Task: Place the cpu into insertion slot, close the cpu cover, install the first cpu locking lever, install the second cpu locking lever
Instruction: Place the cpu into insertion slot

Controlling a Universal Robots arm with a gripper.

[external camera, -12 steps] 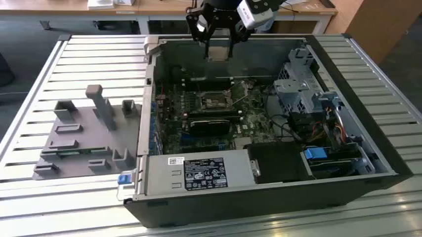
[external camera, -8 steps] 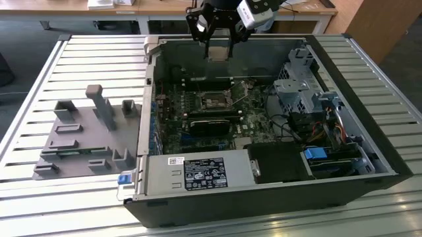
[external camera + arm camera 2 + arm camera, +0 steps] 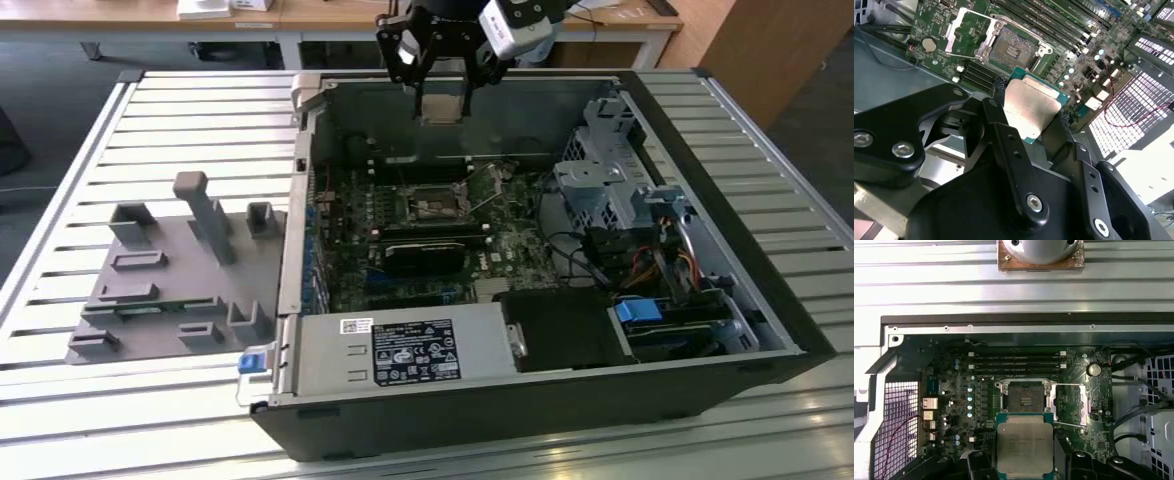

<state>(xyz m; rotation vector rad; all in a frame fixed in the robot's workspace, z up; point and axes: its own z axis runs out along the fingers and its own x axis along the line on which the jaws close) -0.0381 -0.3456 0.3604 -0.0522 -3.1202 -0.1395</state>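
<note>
Gripper (image 3: pixel 1031 102) clamped on the cpu (image 3: pixel 1024 445) by its edges.
It hangs flat, clear of the insertion slot (image 3: pixel 1025 399), whose cpu cover (image 3: pixel 968 31) lies flipped open beside it, leaving seating room.

The cpu (image 3: pixel 1031 107) has a dull silver-grey top and a green edge. The gripper (image 3: pixel 1031 102) is black. The slot (image 3: pixel 1013 48) has a dark centre and a silvery rim, and the cover (image 3: pixel 966 30) is silvery. The board (image 3: pixel 521 255) is green. In the exterior view the case (image 3: pixel 534 410) is black and the table (image 3: pixel 134 400) is silver-striped. At the case's nine o'clock the fixture (image 3: pixel 160 290) is grey. The supply (image 3: pixel 400 350) is grey with a black-and-white label, and the tab (image 3: pixel 254 362) at its nine o'clock is blue.
</note>
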